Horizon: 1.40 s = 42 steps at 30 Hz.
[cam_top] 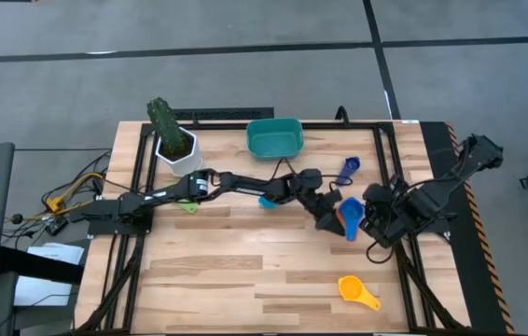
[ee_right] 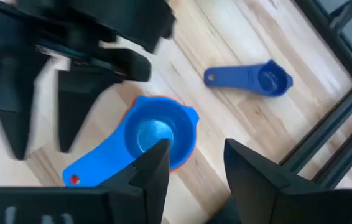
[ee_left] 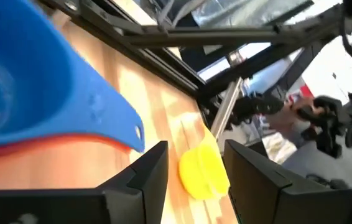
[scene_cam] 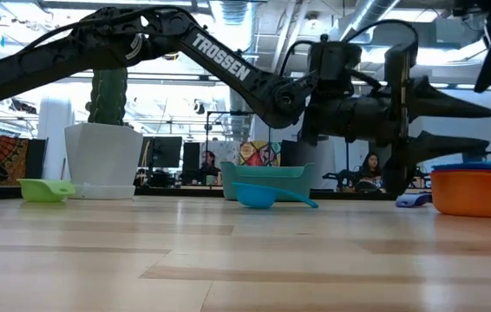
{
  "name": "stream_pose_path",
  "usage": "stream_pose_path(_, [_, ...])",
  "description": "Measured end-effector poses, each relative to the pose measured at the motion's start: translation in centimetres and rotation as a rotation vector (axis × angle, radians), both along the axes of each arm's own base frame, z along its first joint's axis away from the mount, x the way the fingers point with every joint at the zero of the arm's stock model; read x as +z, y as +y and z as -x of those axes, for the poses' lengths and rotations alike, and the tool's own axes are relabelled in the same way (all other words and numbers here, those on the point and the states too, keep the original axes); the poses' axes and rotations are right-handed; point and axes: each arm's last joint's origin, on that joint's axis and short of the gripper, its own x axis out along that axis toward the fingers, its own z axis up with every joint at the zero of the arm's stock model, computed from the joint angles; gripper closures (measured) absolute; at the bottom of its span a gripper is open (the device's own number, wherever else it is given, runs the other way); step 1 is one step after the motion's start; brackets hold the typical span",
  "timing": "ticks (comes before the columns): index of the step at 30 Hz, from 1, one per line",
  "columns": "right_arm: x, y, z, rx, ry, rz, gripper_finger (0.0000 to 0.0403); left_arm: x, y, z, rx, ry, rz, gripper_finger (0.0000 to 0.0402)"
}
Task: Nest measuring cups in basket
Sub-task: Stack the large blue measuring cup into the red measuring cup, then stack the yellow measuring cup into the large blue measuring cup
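A blue measuring cup sits nested in an orange cup [cam_top: 350,218], [ee_right: 157,134], [scene_cam: 471,189] on the table right of centre. My left gripper [cam_top: 327,217], [scene_cam: 481,126], [ee_left: 194,155] is open and level just left of this pair, slightly above it. My right gripper [cam_top: 374,222], [ee_right: 194,155] is open above the pair's right side. Lying apart on the table are a dark blue cup [cam_top: 348,170], [ee_right: 250,78], a yellow cup [cam_top: 357,291], [ee_left: 202,169], a cyan cup [cam_top: 266,201], [scene_cam: 263,195] and a green cup [cam_top: 187,207], [scene_cam: 44,189]. The teal basket [cam_top: 274,137], [scene_cam: 267,178] stands at the far edge.
A white pot with a green plant [cam_top: 175,140], [scene_cam: 102,156] stands left of the basket near the far edge. A black frame rail [cam_top: 387,177] runs along the table's right side, close to the dark blue cup. Bare wood lies toward the near edge.
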Motion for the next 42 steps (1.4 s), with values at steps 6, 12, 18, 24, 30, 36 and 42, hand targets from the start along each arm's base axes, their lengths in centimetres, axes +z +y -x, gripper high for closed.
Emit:
stream_pose_path(6, [-0.1, 0.8, 0.4, 0.019, -0.047, -0.033, 0.0229, 1.1, -0.6, 0.5, 0.018, 0.074, -0.134, 0.0271])
stream_pose_path(12, [-0.8, 2.0, 0.3, 0.071, -0.105, -0.086, 0.0237, 1.0, -2.2, 0.9, 0.096, 0.129, -0.326, 0.0283])
stream_pose_path(18, [-3.0, 2.6, 1.4, 0.03, -0.129, -0.112, 0.0243, 3.8, -3.2, 1.3, 0.133, 0.061, -0.426, 0.0307])
stream_pose_path(24, [-4.7, 3.8, 2.3, 0.038, -0.168, -0.205, 0.0243, 7.5, -3.5, 2.6, 0.199, 0.056, -0.599, 0.0334])
stream_pose_path(30, [-4.7, 4.7, 2.4, 0.074, -0.21, -0.267, 0.0243, 10.0, -5.2, 3.6, 0.264, 0.025, -0.72, 0.0358])
stream_pose_path(36, [-4.7, 5.1, 2.4, 0.097, -0.221, -0.285, 0.0243, 11.2, -5.7, 8.2, 0.402, 0.079, -0.801, 0.0389])
stream_pose_path(42, [-4.7, 4.8, 2.0, 0.116, -0.222, -0.244, 0.0244, 11.1, -4.6, 16.3, 0.595, -0.105, -0.651, 0.04])
